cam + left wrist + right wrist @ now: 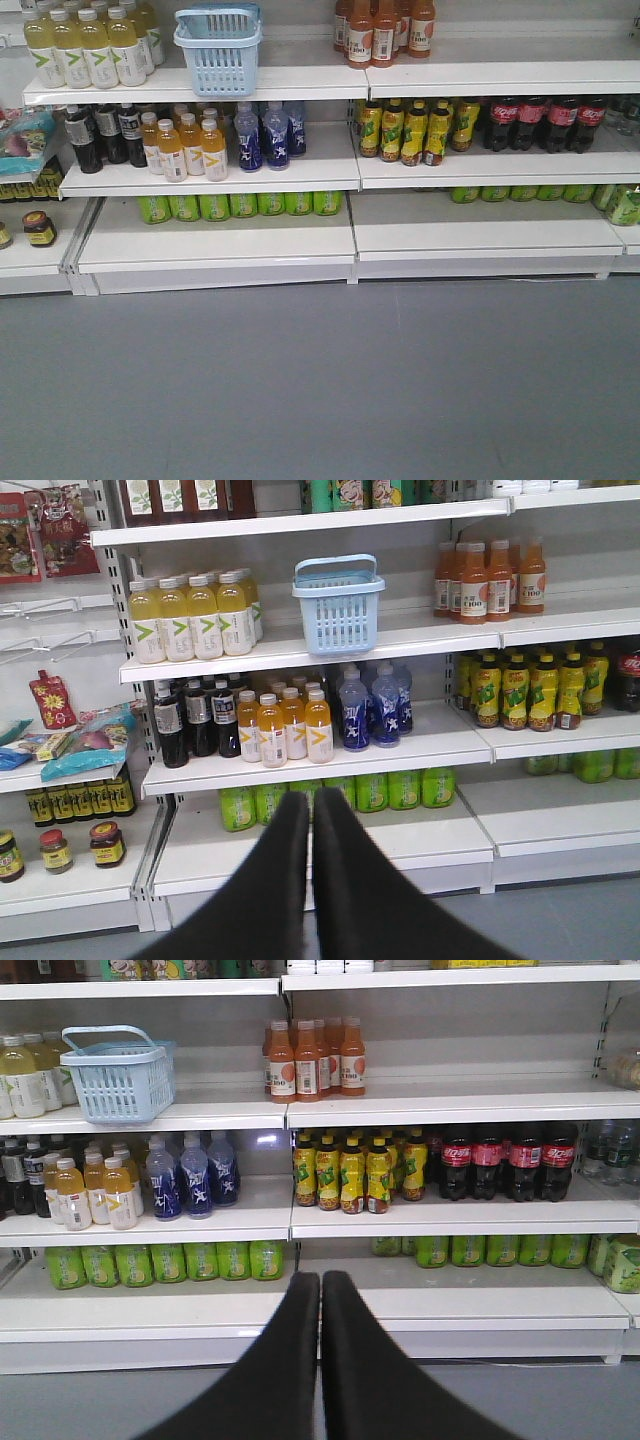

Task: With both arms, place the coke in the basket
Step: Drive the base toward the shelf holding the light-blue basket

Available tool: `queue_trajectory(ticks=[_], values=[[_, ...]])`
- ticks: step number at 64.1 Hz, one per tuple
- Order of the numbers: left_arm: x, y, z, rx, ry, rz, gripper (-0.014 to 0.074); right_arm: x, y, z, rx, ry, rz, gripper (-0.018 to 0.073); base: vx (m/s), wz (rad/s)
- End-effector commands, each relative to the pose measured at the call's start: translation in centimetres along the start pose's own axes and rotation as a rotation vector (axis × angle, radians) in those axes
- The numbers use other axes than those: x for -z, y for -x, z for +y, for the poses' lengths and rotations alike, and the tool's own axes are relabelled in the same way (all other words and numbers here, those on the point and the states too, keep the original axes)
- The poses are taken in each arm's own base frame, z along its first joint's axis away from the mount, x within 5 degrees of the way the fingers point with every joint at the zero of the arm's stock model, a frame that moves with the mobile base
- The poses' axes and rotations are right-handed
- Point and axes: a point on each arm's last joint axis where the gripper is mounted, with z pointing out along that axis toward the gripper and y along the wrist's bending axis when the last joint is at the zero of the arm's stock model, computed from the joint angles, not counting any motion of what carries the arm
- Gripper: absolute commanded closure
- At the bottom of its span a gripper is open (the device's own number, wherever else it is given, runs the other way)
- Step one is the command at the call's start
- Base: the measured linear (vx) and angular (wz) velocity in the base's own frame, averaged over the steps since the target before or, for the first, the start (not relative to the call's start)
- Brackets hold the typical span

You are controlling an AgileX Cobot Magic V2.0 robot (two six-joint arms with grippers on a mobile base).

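Observation:
The light blue basket (218,50) stands upright on the upper shelf, between yellow-green drink bottles and orange ones; it also shows in the left wrist view (338,605) and the right wrist view (118,1075). The coke is in view in all three frames. My left gripper (311,798) is shut with nothing in it, held well back from the shelves and well above the bottom shelf. My right gripper (320,1278) is likewise shut and empty, back from the shelving. Neither arm shows in the front view.
Dark cola bottles with red labels (545,122) stand on the middle shelf at right, beside yellow-green tea bottles (410,130). Blue bottles (265,135) and orange-yellow bottles (190,148) fill the middle left. Green cans (240,204) line the bottom shelf. Grey floor (320,380) lies before the shelving.

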Motion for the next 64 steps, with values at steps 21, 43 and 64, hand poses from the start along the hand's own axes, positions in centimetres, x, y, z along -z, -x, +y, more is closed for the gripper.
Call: queue_trajectory(ticks=[21, 43, 64], values=[[0.39, 1.9, -0.05, -0.001, -0.005, -0.13, 0.0603, 0.08, 0.55, -0.05, 0.006, -0.007, -0.085, 0.0569, 0.0, 0.0], [0.39, 1.9, -0.04, -0.001, -0.003, -0.13, 0.0603, 0.08, 0.55, -0.05, 0.006, -0.007, -0.085, 0.0569, 0.07, 0.07], [0.39, 1.9, -0.04, -0.001, -0.003, -0.13, 0.0603, 0.08, 0.55, -0.05, 0.006, -0.007, -0.085, 0.0569, 0.12, -0.04]])
